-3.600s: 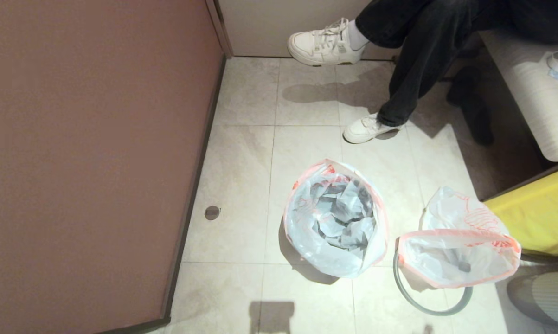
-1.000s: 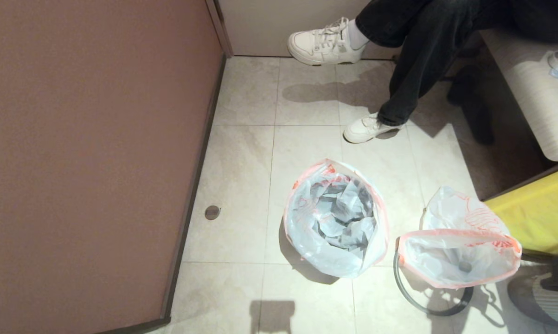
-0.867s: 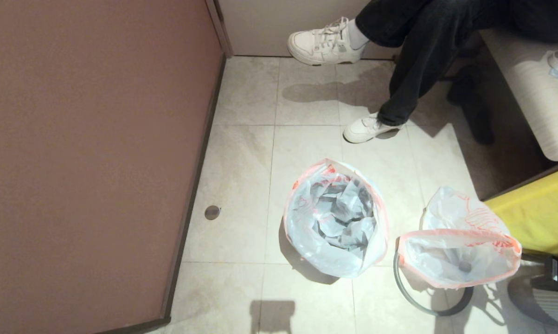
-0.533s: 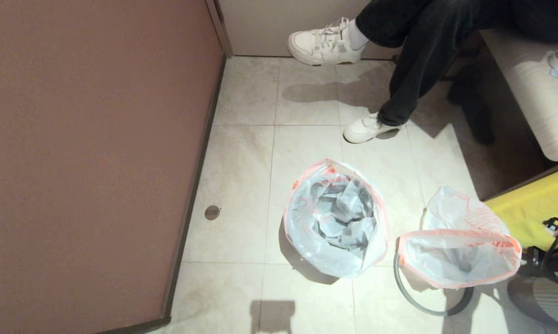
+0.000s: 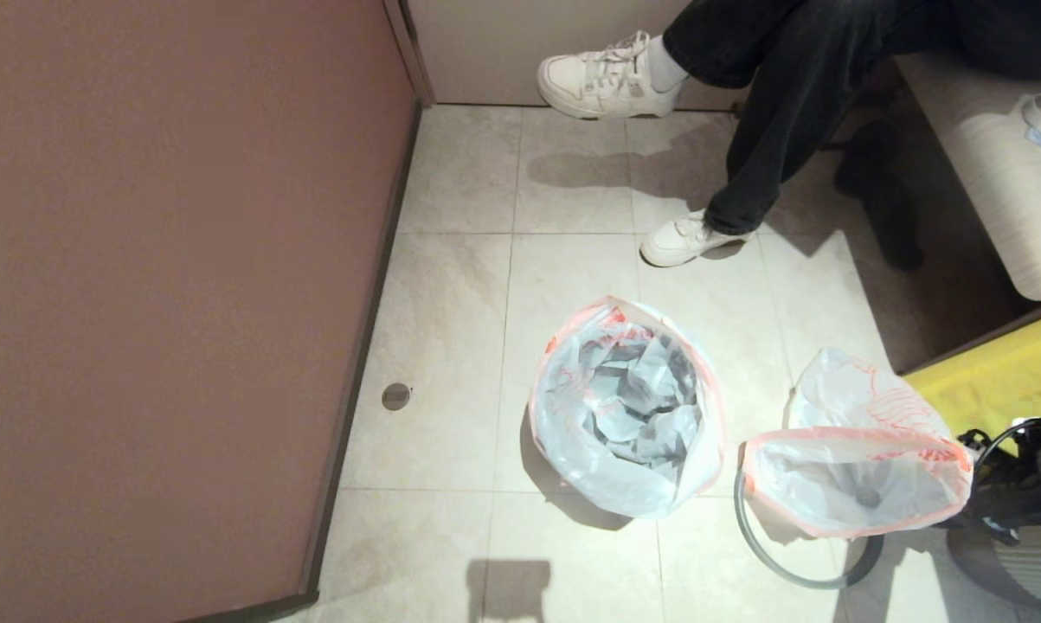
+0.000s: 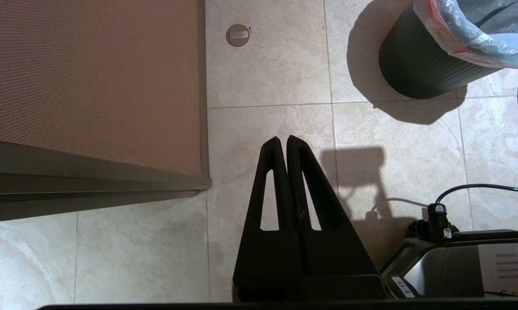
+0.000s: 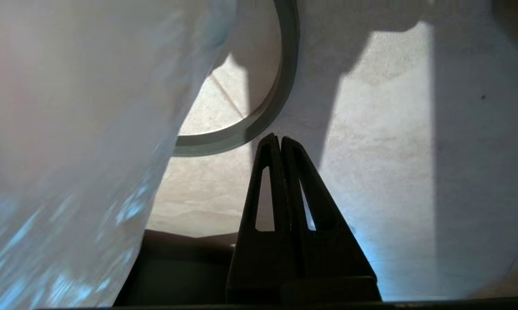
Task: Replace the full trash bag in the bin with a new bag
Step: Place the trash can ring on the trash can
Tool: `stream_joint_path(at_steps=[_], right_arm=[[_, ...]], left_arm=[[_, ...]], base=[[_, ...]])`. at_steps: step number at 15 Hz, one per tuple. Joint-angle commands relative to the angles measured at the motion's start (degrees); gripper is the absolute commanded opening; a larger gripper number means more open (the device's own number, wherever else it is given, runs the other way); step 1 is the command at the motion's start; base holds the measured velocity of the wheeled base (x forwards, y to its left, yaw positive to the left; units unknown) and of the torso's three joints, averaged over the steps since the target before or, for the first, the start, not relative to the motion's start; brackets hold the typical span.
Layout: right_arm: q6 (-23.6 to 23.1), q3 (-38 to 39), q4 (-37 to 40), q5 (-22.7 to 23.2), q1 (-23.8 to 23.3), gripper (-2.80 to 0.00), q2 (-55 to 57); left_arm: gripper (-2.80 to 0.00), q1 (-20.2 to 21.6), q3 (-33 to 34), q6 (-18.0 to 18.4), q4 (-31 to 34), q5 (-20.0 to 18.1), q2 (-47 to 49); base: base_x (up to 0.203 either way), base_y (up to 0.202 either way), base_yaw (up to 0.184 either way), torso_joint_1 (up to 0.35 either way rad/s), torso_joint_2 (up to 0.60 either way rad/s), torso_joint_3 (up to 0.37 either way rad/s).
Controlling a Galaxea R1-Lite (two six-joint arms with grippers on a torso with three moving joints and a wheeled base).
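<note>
I see my right gripper (image 7: 280,140) closed and empty, low over the floor tiles, just beside the loose, open plastic bag (image 5: 857,480) and near the grey hoop (image 7: 241,131). The bin (image 6: 418,71), lined with another bag (image 5: 628,415), stands further left. My left gripper (image 6: 283,141) is parked, closed.

Bright overhead light is casting hard shadows across the pale floor (image 5: 451,303); plastic film beside the right gripper (image 7: 280,138) is blurring.
</note>
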Motion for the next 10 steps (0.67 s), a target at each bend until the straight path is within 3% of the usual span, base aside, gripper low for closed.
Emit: stream_joint_path(at_steps=[1, 7, 8, 10], right_arm=[[-0.2, -2.5, -0.1, -1.3, 1.8, -2.80, 5.6], [0.1, -8.4, -2.2, -2.6, 4.6, -2.80, 13.4], [0.1, -8.6, -2.7, -2.7, 4.7, 0.00, 13.5], [-0.3, -8.7, -4.5, -2.9, 4.7, 0.00, 14.1]], left_arm=[[-2.80, 0.0, 0.0, 0.0, 0.1, 0.0, 0.0], [-2.80, 0.0, 0.0, 0.0, 0.1, 0.0, 0.0], [-2.80, 0.0, 0.0, 0.0, 0.1, 0.0, 0.0], [-2.80, 0.0, 0.0, 0.0, 0.1, 0.0, 0.0]], base=[[0.000, 0.000, 0.000, 0.000, 0.00, 0.000], [0.000, 0.000, 0.000, 0.000, 0.00, 0.000], [0.000, 0.000, 0.000, 0.000, 0.00, 0.000], [0.000, 0.000, 0.000, 0.000, 0.00, 0.000]])
